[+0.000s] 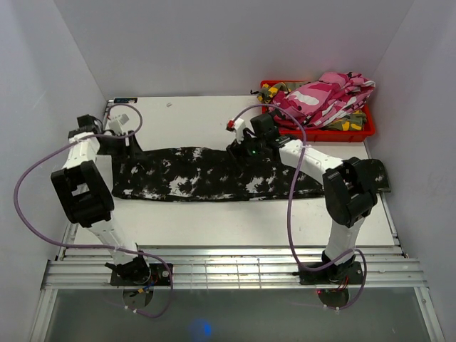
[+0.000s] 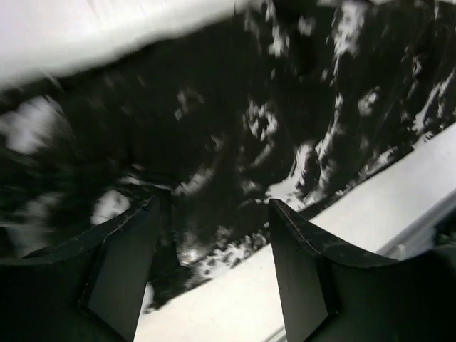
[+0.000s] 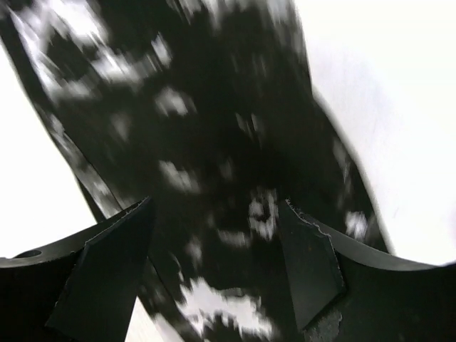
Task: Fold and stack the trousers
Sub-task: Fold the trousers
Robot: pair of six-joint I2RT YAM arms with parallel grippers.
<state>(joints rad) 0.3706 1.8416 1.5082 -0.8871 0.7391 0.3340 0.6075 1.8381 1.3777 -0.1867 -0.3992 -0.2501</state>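
The black trousers with white splotches (image 1: pixel 206 174) lie stretched left to right across the middle of the white table. My left gripper (image 1: pixel 122 146) hovers over their left end with its jaws open and empty; the left wrist view shows the cloth (image 2: pixel 235 121) under the fingers (image 2: pixel 303 271). My right gripper (image 1: pixel 246 146) is over the upper edge near the middle, open and empty; the right wrist view shows the cloth (image 3: pixel 214 142) beneath. Pink-white camouflage trousers (image 1: pixel 328 96) lie on green-yellow camouflage ones (image 1: pixel 349 122) in a red bin.
The red bin (image 1: pixel 360 132) stands at the back right corner of the table (image 1: pixel 214 221). White walls enclose the table on three sides. A metal rail (image 1: pixel 235 267) runs along the near edge by the arm bases.
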